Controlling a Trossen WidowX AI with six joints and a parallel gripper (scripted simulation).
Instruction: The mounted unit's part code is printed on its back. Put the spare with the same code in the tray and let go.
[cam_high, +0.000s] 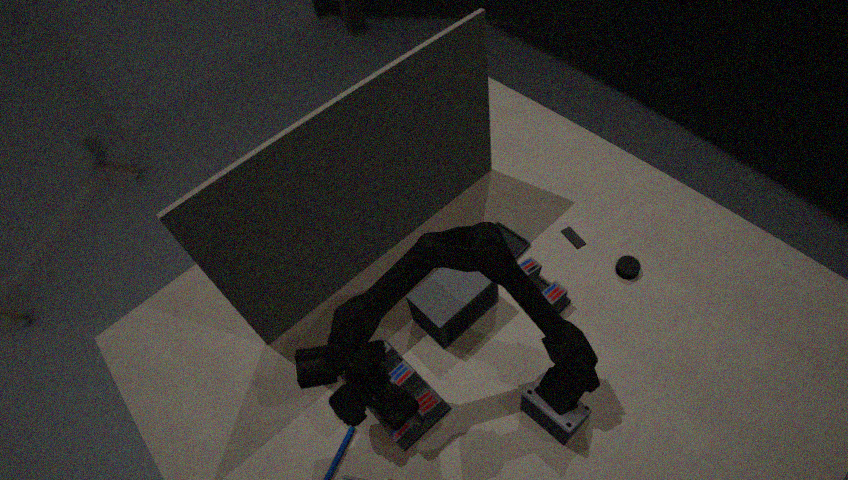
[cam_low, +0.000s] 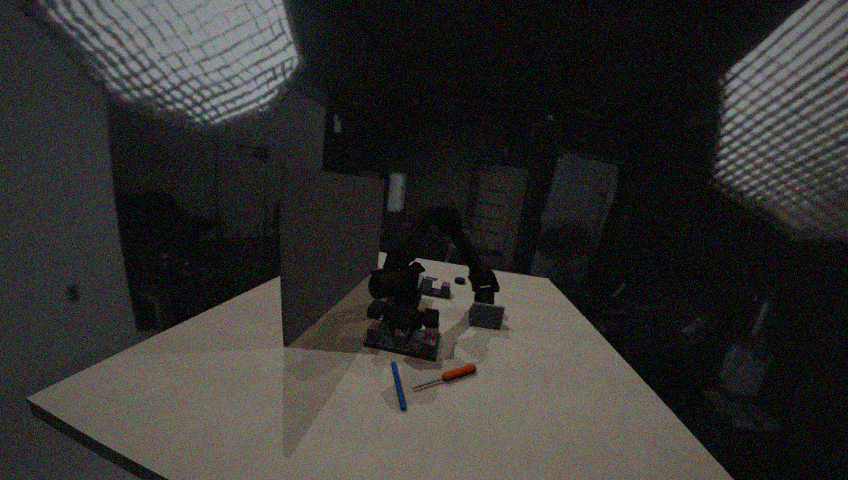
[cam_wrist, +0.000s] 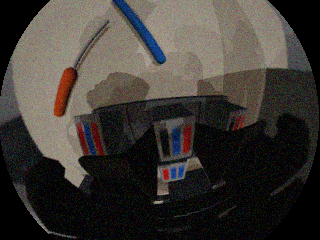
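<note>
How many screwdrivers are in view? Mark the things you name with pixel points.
1: the orange-handled screwdriver (cam_low: 458, 372) (cam_wrist: 65, 92), lying on the table (cam_low: 535, 416) (cam_wrist: 40, 55) beside the blue rod (cam_low: 398, 386) (cam_wrist: 145, 37). The arm could hide others.

In the top view, the panel stands upper left on the table. The box sits mid-frame, between the panel and the arm's base, lower right. The rack lies lower centre, the pen near its lower left. Farther right is the puck. In the exterior view, the screwdriver lies right of the pen, before the rack.
</note>
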